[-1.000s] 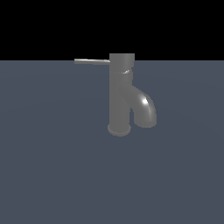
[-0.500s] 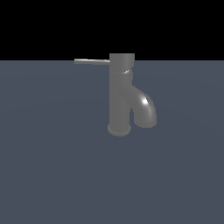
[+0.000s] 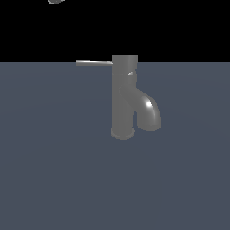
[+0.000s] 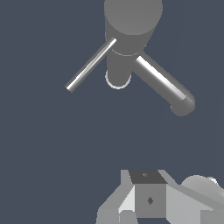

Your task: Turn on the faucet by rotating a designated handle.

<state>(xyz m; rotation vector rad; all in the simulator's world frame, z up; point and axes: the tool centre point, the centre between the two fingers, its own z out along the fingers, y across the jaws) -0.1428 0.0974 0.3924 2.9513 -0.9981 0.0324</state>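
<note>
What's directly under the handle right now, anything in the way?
Under the handle both views show only bare grey floor. The faucet stands beside it. The gripper is high above; its fingertips show at the bottom of the wrist view.

Flat slate-blue floor (image 3: 54, 179), plain and unmarked; pure black backdrop (image 3: 179, 27) above a straight horizon; soft even light

Gripper (image 4: 151, 199) is showing as blocky pale-grey angular body with a darker square centre panel bearing a small diamond mark, plus a rounded grey housing bulging beside that panel, fingers visible at the bottom of the wrist view.
</note>
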